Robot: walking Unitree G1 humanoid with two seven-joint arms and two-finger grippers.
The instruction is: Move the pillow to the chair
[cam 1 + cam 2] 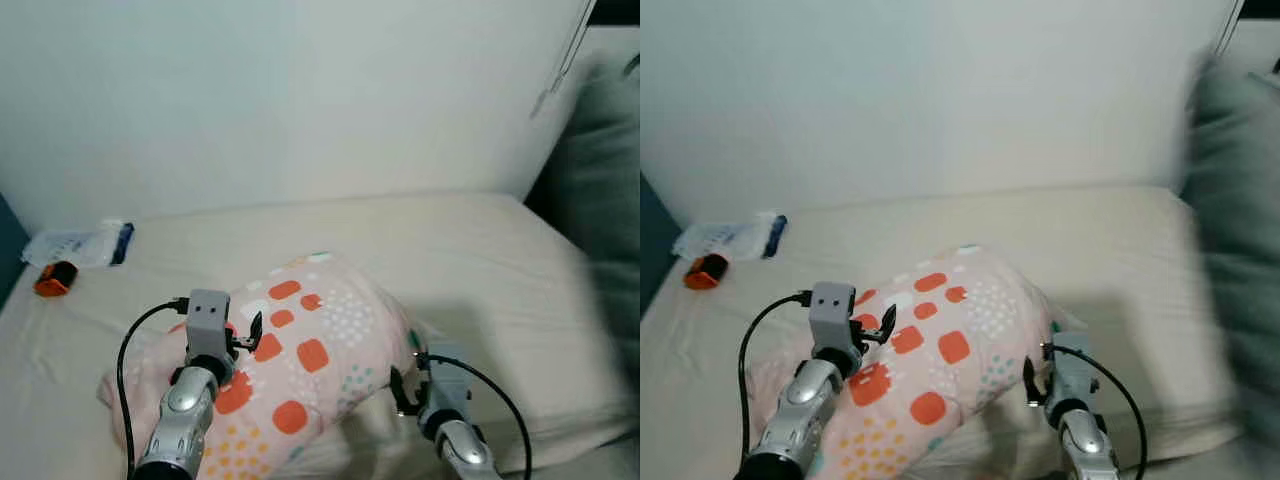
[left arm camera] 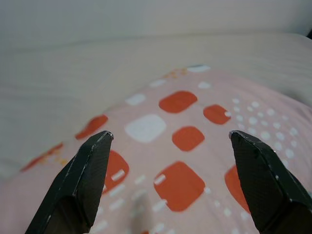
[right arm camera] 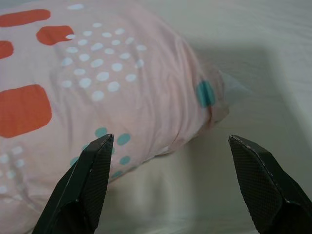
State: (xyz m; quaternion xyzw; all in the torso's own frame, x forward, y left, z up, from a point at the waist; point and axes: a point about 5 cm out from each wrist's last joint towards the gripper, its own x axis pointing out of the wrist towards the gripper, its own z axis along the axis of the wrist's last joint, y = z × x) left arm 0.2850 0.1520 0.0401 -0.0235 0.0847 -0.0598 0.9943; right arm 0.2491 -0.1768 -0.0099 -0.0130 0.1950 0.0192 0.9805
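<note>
A pink pillow [image 1: 310, 350] with orange squares, white dots and teal spots lies on the cream bed [image 1: 470, 260], held by neither of my two arms. My left gripper [image 2: 170, 136] is open just above the pillow's [image 2: 185, 146] left side, fingers [image 2: 92, 161] spread wide over the pattern. At the pillow's [image 3: 97, 87] right end my right gripper [image 3: 170, 139] is open too, one finger [image 3: 92, 165] over the fabric and the other over the sheet. Both wrists, left [image 1: 207, 330] and right [image 1: 440, 385], hover close to the pillow.
A clear plastic bag [image 1: 75, 245] and a small orange object [image 1: 55, 280] lie at the bed's far left. A white wall [image 1: 300, 100] stands behind the bed. A dark grey blurred mass [image 1: 600, 180] rises at the right.
</note>
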